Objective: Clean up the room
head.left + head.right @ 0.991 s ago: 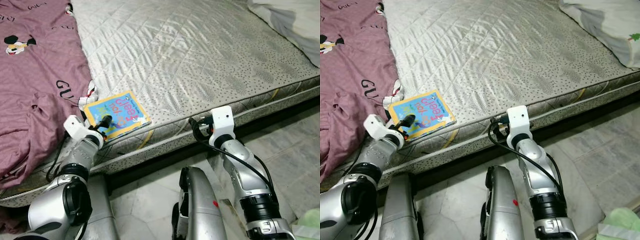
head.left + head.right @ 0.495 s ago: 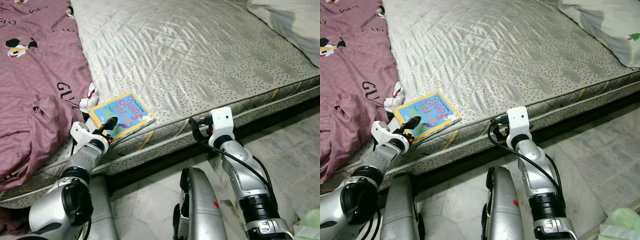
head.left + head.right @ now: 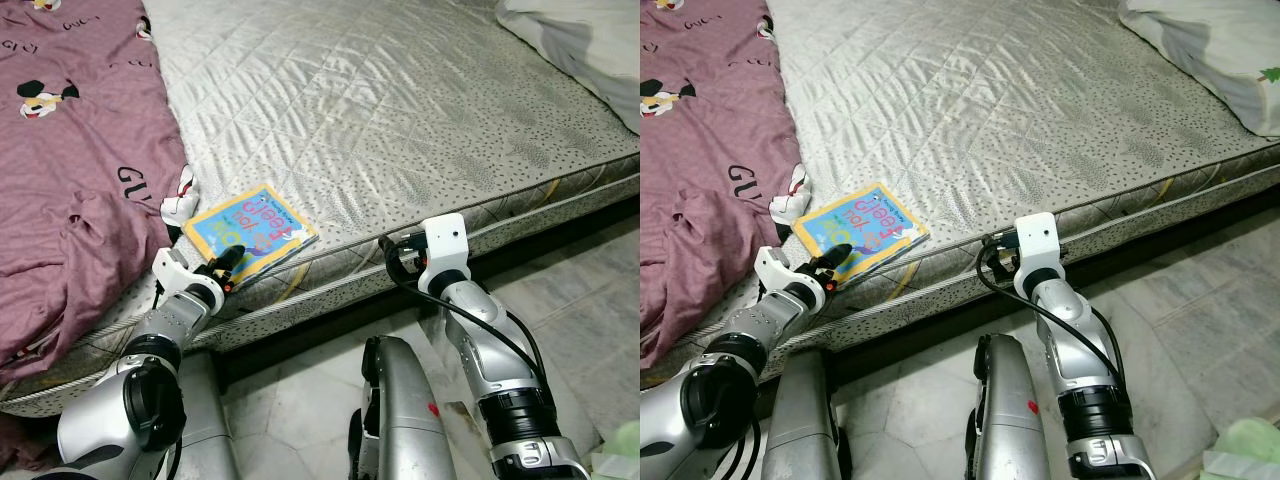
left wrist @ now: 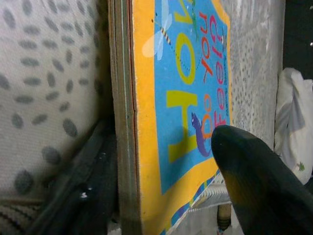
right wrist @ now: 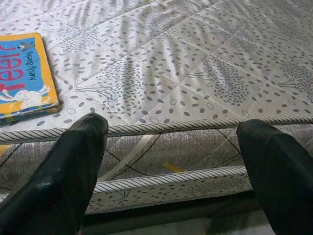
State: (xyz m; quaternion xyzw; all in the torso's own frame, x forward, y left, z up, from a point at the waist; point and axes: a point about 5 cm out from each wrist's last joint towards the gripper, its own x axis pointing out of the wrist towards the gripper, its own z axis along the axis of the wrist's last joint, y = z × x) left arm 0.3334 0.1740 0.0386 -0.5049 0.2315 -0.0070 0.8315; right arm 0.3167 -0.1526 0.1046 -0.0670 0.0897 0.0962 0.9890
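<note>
One book (image 3: 250, 229) on mattress (image 3: 400, 110); left gripper (image 3: 226, 266) open around its edge.

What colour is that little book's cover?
The book is blue with a yellow border and red lettering, clearest in the left wrist view.

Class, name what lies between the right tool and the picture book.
Only bare quilted mattress separates the right tool from the picture book, per the right wrist view.

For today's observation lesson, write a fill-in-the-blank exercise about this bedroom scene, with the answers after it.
1. The left hand straddles the corner of a children's ____.
2. The book lies on the bare ____, near its edge.
3. The fingers of the right hand are spread ____.
4. The crumpled cloth beside the book is coloured ____.

Answers: book; mattress; open; purple
</note>
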